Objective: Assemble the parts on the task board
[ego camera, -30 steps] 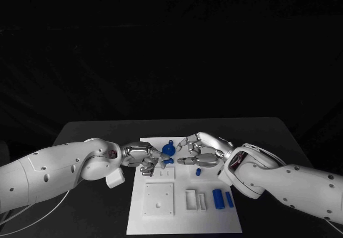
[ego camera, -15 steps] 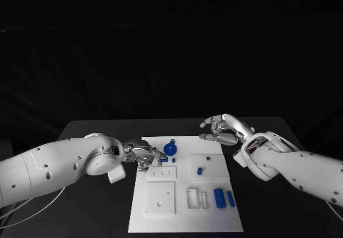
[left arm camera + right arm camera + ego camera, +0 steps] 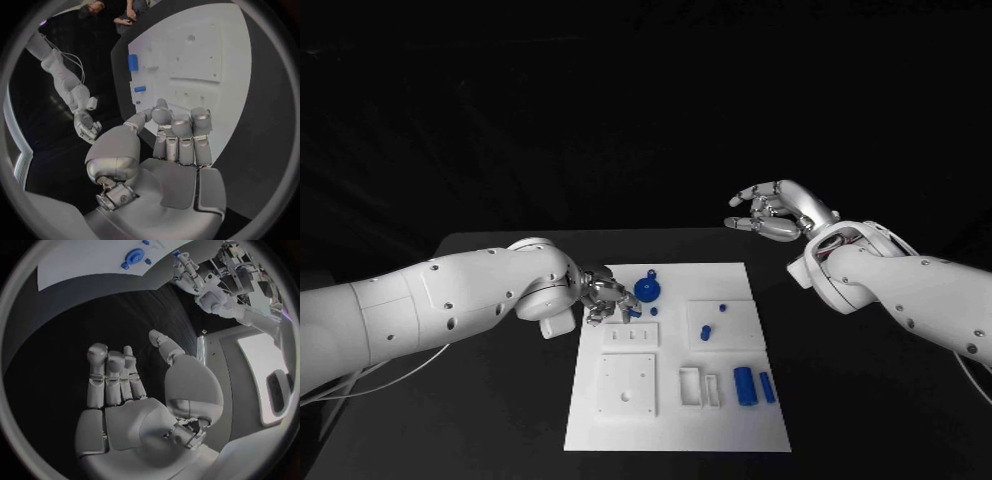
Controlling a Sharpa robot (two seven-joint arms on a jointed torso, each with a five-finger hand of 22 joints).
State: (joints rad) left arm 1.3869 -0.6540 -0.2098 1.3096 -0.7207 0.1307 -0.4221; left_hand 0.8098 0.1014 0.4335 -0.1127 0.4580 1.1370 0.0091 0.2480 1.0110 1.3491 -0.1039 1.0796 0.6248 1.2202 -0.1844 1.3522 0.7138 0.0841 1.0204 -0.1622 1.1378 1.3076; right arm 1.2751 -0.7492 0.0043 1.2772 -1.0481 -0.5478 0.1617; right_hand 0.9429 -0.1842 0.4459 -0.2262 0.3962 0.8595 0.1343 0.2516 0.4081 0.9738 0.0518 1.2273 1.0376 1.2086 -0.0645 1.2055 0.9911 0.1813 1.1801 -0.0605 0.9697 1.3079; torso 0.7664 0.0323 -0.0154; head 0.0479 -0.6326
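The white task board (image 3: 733, 420) lies in the middle of the table. A blue round part (image 3: 648, 290) stands at its far left corner, and the right wrist view shows that part (image 3: 133, 257) too. My left hand (image 3: 606, 298) rests just left of it with fingers curled (image 3: 178, 135). A small blue piece (image 3: 635, 312) sits at its fingertips; whether the hand holds it I cannot tell. My right hand (image 3: 773, 212) hangs high over the table's far right, well away from the board, its fingers (image 3: 115, 375) loosely bent and holding nothing.
A thick blue cylinder (image 3: 743, 385) and a thinner one (image 3: 766, 387) lie on the board's right side, with a small blue peg (image 3: 705, 333) farther back. White inset blocks (image 3: 625, 385) fill the board's left and middle. Black table (image 3: 877, 400) surrounds the board.
My right hand has left the blue round part and moved away to the far right. My left hand stays beside that part. The camera has shifted a little.
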